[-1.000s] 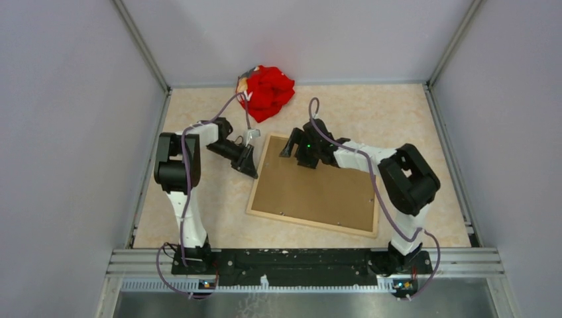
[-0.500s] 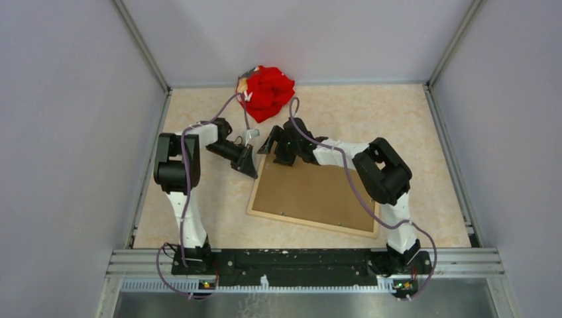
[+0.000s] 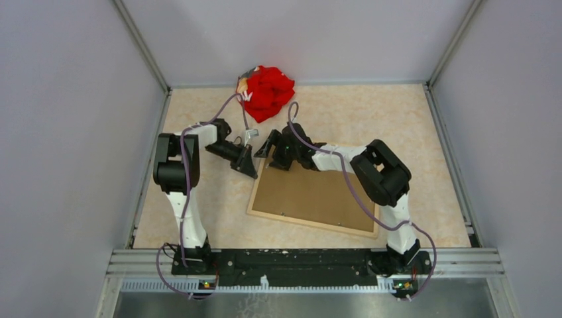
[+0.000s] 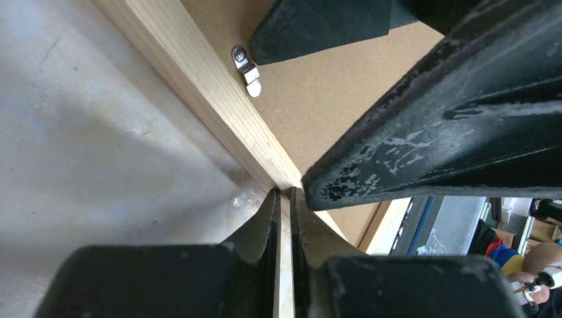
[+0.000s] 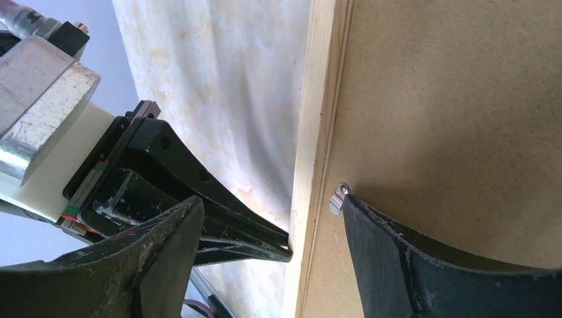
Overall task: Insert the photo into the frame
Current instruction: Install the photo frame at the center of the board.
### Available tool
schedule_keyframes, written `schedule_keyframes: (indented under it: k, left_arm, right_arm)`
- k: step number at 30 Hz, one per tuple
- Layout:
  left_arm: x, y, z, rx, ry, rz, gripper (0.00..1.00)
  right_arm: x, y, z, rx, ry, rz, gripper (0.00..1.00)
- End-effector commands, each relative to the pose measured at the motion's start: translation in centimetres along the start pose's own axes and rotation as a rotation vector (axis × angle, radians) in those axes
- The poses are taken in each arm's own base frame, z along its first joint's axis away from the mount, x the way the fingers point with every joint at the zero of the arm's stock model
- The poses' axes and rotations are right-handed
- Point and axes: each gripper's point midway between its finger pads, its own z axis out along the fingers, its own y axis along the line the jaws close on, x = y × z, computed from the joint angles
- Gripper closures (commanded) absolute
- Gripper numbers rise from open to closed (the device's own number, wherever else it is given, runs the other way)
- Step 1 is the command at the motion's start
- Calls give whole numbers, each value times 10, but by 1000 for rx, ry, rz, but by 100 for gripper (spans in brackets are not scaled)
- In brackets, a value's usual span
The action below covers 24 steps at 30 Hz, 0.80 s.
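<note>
at the far-left corner of the frame (image 3: 311, 223) is where both arms are crowded together. it lies face down on the tabletop (image 3: 411, 119) with the brown backing (image 3: 311, 195) sitting in it. can't see the photo in any view, so it's either under the backing or out of shot.

left gripper (image 3: 253, 173) is pinched almost fully together with nothing between its fingers, tips butted against the outer edge of the wood. right gripper (image 3: 272, 154) is spread wide and straddles that same rail, holding nothing: one finger on the backing right beside a little metal clip (image 5: 338, 199), the other out over the tabletop.

my guess is the right one is going for that clip while the left braces the frame.

stuff that could go wrong:
- the finger skates off the clip and gouges the backing, since the clip is tiny and flat
- the frame slides or pivots if the left tips push instead of just bracing
- the two grippers bump, they're nearly touching
- a red cloth (image 3: 267, 91) sits near the far edge, a sliding frame could snag it
</note>
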Motion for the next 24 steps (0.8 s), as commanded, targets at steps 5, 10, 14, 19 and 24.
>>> schedule_keyframes:
  k: [5, 10, 14, 19, 24]
  left_arm:
    - [1, 13, 8, -52, 18, 81, 89]
    - [1, 14, 8, -54, 19, 82, 89]
    - [0, 14, 7, -56, 17, 84, 89]
    - [2, 15, 8, -60, 19, 88, 89]
    - [3, 15, 8, -62, 22, 88, 89]
  right_arm:
    - [14, 3, -14, 13, 13, -15, 23]
    - [16, 4, -15, 14, 13, -20, 23]
    - [17, 2, -11, 19, 20, -18, 23]
    - [17, 0, -6, 26, 14, -19, 23]
    - [15, 1, -1, 23, 8, -15, 23]
